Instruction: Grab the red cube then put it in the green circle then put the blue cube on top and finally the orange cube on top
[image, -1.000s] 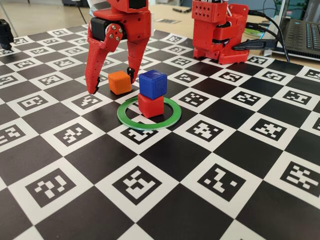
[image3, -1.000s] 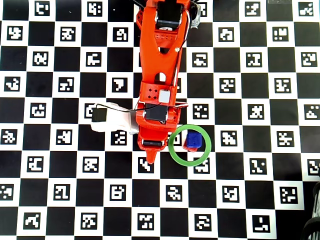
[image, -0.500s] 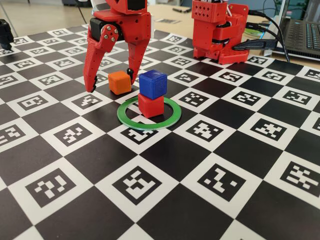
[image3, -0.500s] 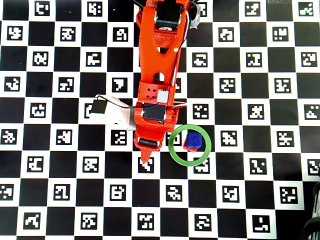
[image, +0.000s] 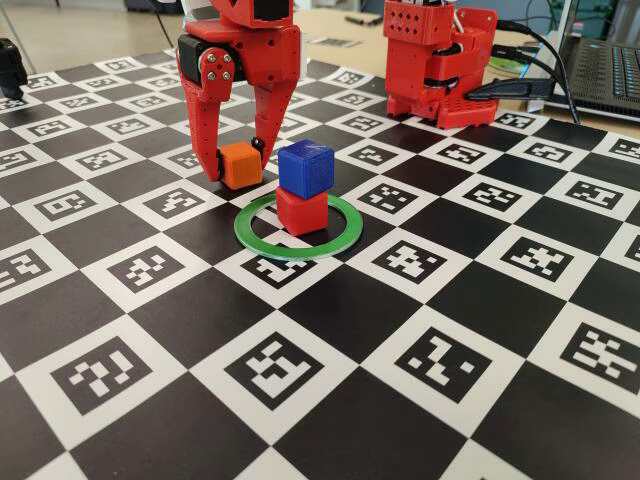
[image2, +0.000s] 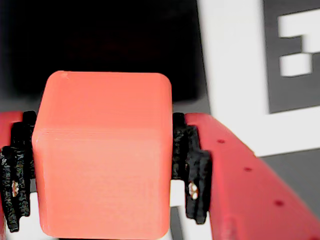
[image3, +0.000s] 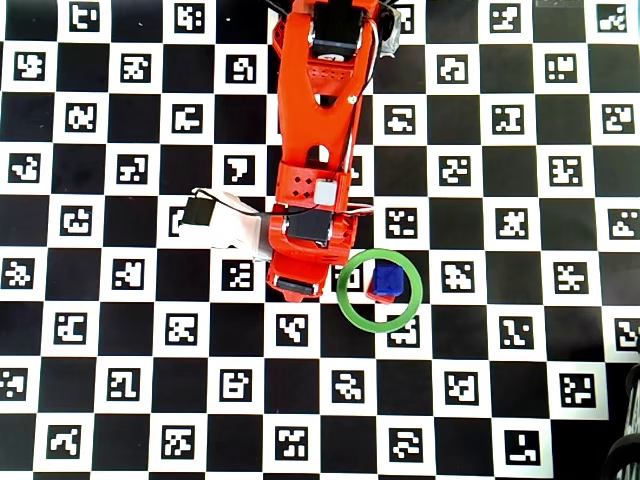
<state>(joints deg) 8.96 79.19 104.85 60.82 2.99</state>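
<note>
The red cube (image: 302, 212) sits inside the green circle (image: 255, 238), with the blue cube (image: 306, 167) stacked on it, slightly turned. To their left in the fixed view the orange cube (image: 240, 165) rests on the board. My gripper (image: 238, 165) stands over it, one finger on each side. In the wrist view the orange cube (image2: 102, 150) fills the space between the black pads (image2: 192, 170), touching both; the gripper (image2: 102, 172) is shut on it. In the overhead view the arm hides the orange cube; the blue cube (image3: 392, 281) and green circle (image3: 350, 300) show beside the gripper (image3: 290, 290).
A checkerboard mat of black squares and marker tiles (image: 270, 365) covers the table. The arm's red base (image: 440, 60) stands at the back right, with cables and a laptop (image: 610, 70) beyond it. A white camera mount (image3: 225, 225) juts left of the wrist.
The moving finger has swung in from wide open until it meets the orange cube's left side. The gripper has shifted slightly to the left. The red and blue stack has not moved.
</note>
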